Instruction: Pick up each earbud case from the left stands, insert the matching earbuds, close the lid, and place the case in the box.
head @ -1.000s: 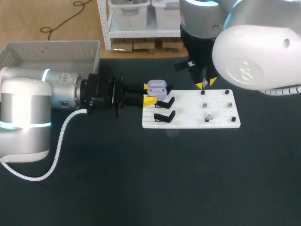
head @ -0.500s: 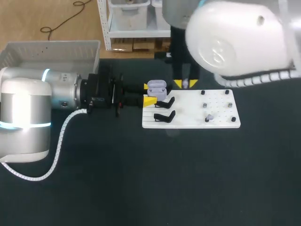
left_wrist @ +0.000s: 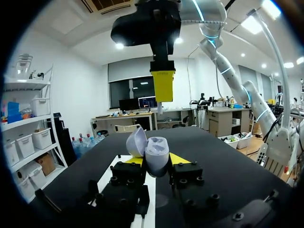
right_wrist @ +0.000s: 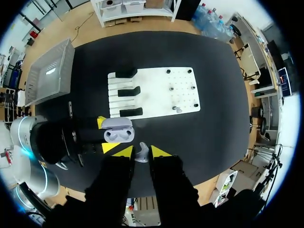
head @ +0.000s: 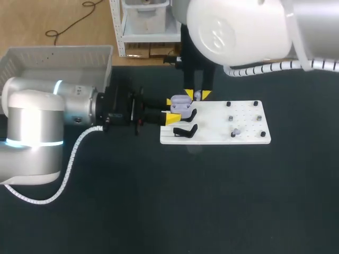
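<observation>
Just off the stand end of the white board (right_wrist: 156,92), my left gripper (head: 170,109) holds the earbud case (right_wrist: 117,130) clear of the black stands (right_wrist: 129,90), one yellow tip on each long side, so the fingers stand only as far apart as the case is deep. The case's lid is swung up and back. Its long axis seems to run in line with the left fingers, out toward the board. Both wells face upward and look empty to me.

My right gripper (right_wrist: 141,152) hangs above, pointing straight down, its fingers drawn in narrow on a single lavender earbud (right_wrist: 141,153) pinched between the tips. In the right wrist view the case lies just ahead of those tips and off to the left arm's side, near but not under them. So the earbud is beside the wells, not over one. I judge the next move to be a small sideways shift of the right arm, then a straight descent into the matching well. The left arm only has to keep the case level.

A second earbud (right_wrist: 177,109) rests on the board's pegged half. The grey box (head: 58,61) sits well apart, beyond the left arm.
</observation>
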### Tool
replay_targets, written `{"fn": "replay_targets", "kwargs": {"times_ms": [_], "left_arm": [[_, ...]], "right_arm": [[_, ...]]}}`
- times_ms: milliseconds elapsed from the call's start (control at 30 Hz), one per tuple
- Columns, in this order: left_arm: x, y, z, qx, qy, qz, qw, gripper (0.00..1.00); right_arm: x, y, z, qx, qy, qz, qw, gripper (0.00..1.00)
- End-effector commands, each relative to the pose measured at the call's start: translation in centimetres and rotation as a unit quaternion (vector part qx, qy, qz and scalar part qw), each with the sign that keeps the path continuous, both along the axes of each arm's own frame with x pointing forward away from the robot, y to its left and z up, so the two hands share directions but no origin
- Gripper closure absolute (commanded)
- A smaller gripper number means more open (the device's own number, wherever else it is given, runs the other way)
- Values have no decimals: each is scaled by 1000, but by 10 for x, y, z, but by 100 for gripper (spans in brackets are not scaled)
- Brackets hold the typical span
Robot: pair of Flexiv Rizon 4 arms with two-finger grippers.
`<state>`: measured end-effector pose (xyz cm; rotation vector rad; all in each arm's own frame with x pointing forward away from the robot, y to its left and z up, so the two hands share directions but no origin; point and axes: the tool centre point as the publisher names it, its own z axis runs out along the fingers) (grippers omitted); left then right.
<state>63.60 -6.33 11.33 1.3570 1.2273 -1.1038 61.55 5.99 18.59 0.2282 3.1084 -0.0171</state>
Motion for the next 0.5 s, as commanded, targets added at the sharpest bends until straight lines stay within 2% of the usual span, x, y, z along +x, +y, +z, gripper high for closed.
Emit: {"fn": "replay_targets", "kwargs": {"times_ms": [33,267,367,500], "left_arm": [[3,-1,-2,-2,-1,0,1000,100],[3,-1,-2,-2,-1,0,1000,100],[3,-1,-2,-2,-1,0,1000,100],[5,-3,0,0,-4,3,1000,100]], "right_arm": [[-1,-1,0,1,-2,0,1000,100],[-1,-1,0,1,-2,0,1000,100],[1,10,3,10,-4,-6,1000,100],[4,16,6,9,6,-38,999,100]]}}
